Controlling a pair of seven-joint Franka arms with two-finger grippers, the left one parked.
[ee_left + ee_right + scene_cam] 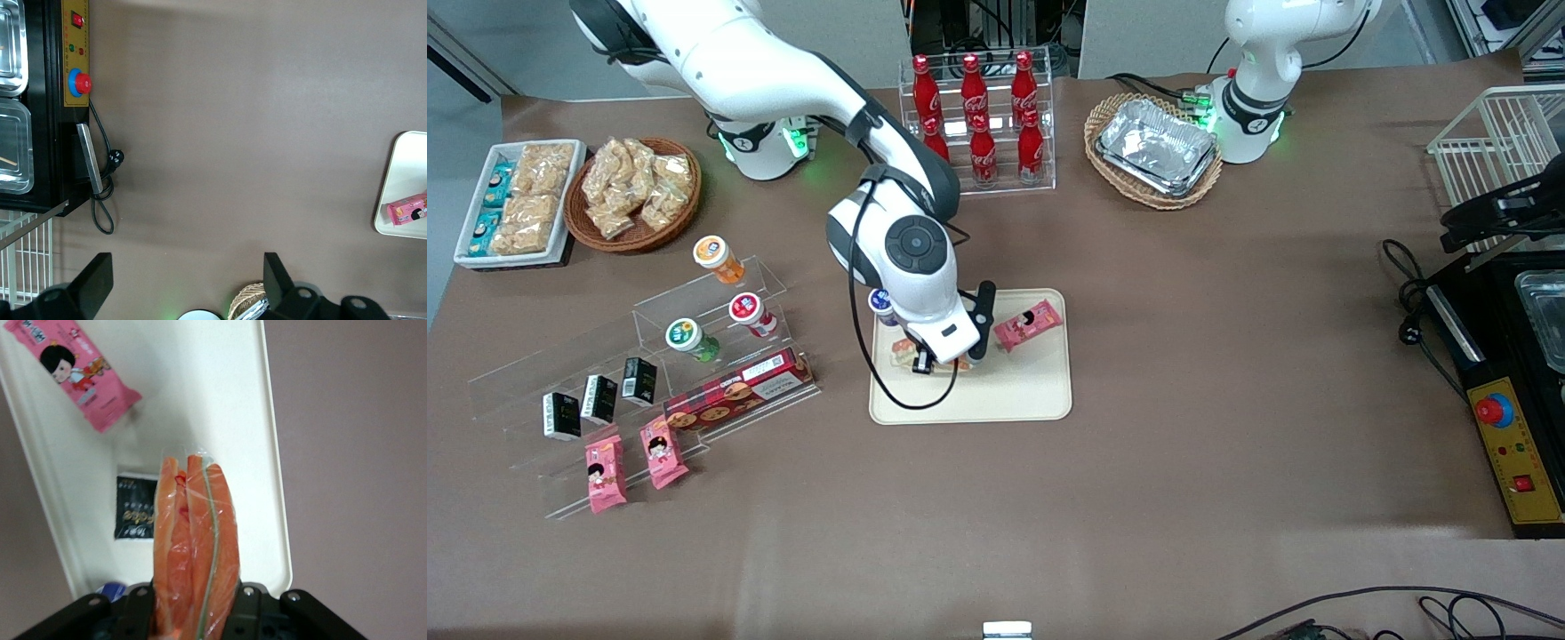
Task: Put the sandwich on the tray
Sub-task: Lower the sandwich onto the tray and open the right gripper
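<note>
The end effector (195, 603) is closed on the sandwich (193, 547), its two fingers (137, 607) pressing the wrapped wedge from either side, and it hangs over the tray (1014, 396) at the tray's edge toward the working arm's end of the tabletop (1227, 356). The sandwich sits between the fingers with its orange and green layers on edge, above the tray's cream surface; whether it touches the tray cannot be told. On the tray lie a pink snack packet (1028, 324) and a small black packet (137, 508), the black one just beside the sandwich. A blue-capped bottle (881, 305) stands at the tray's corner.
</note>
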